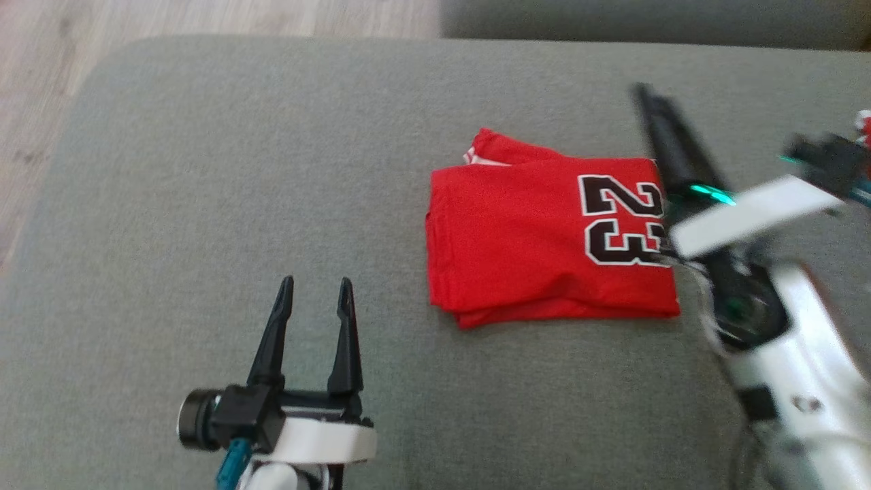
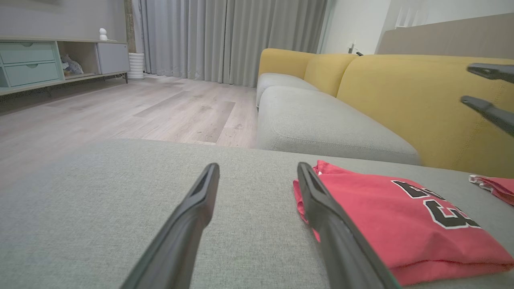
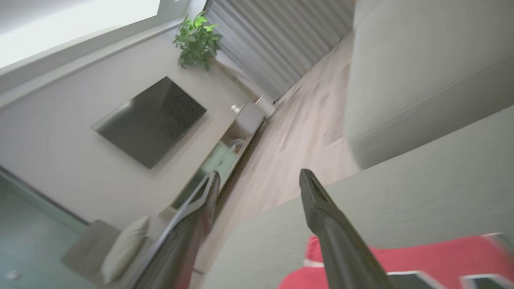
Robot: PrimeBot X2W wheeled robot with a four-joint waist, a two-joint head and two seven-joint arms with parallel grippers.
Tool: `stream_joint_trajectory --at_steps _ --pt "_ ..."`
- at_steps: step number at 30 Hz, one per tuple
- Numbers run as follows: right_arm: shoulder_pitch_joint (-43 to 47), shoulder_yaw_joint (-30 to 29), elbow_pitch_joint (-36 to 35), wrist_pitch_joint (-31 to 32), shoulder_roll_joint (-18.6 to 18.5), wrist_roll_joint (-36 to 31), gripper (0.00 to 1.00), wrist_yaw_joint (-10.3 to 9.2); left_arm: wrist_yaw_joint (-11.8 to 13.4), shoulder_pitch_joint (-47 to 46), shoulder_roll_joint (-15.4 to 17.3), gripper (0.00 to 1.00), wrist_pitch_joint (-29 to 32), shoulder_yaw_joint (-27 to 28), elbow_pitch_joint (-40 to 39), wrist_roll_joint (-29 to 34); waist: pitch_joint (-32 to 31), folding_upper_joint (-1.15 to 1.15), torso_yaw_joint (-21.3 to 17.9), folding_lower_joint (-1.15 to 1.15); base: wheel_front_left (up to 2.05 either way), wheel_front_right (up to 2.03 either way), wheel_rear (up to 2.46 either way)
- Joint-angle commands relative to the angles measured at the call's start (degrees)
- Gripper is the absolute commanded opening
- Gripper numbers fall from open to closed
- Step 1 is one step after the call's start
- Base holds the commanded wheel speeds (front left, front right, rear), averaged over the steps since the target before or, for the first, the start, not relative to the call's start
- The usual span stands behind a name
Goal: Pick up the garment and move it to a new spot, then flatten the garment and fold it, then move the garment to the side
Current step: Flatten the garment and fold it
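the jersey (image 1: 537, 238) is red and folded flat into a neat, nearly square rectangle of several layers. it lies on the grey cushion (image 1: 238, 170), right of the cushion's middle and about halfway between its near and far edges. a black 23 (image 1: 622, 221) with a white outline sits on the top face at the right end, turned sideways so the 2 lies far and the 3 near. at the far left corner a lower layer pokes out past the top one, showing a strip of white trim. along the near edge the lower folds peek out slightly.
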Motion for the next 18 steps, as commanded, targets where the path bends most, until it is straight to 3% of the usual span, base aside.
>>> stream_joint_trajectory --at_steps 1,5,11,18 --pt "2.9 -1.4 -3.1 -2.9 -2.3 -4.6 1.00 0.41 0.0 0.3 -0.3 1.00 -0.4 2.6 -1.4 0.3 -1.8 0.00 -1.6 0.00 0.00 0.00 0.00" --pt "8.6 -4.3 -4.6 -11.4 -7.3 -17.4 1.00 0.41 -0.3 1.3 -0.3 1.00 -0.4 4.2 -1.4 0.7 -3.8 0.00 -3.4 0.00 0.00 0.00 0.00" --pt "17.7 -5.2 -0.5 -19.2 -9.2 -35.3 1.00 0.41 -0.7 4.0 -0.3 1.00 -0.4 6.1 -1.1 1.6 -8.4 0.00 -5.5 0.00 0.00 0.00 0.00" --pt "26.4 -10.0 -3.0 -19.5 -3.3 -51.6 1.00 0.41 -1.7 7.6 -0.1 1.00 -0.4 7.9 -0.3 3.8 -11.3 0.00 -6.3 0.00 0.00 0.00 0.00"
